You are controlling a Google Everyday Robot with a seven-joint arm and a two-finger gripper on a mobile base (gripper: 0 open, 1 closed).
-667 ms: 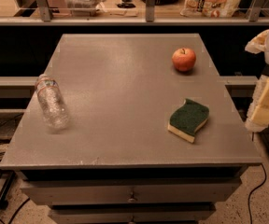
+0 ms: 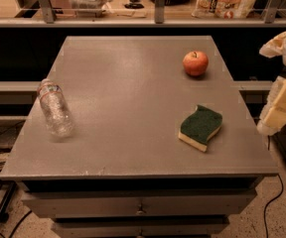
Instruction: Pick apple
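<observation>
Back on the far right part of the grey counter [image 2: 133, 108] sits the apple [image 2: 195, 63], upright and alone. It is small and round, red-orange all over, with a paler yellowish patch at the top around a short dark stem. It casts a soft shadow on the surface just in front of it. Nothing touches it.

Nearer the front edge, and well apart from the apple, a sponge [image 2: 200, 127] lies flat with its dark green scouring face up and a yellow layer showing along its wavy lower side. It is larger than the apple.

On the left side a clear plastic bottle [image 2: 55, 107] lies on its side, cap end pointing away from the front edge, with a small label band near the neck. Whether it holds anything cannot be told. Below the counter top are two closed drawer fronts [image 2: 140, 209], their contents hidden.

The end effector [image 2: 282, 103], pale cream and yellow, hangs off the right edge of the counter, beside the sponge's level and well apart from the apple. It grips nothing and is fully open.

Counted: one apple, one sponge, one bottle, one end effector.
</observation>
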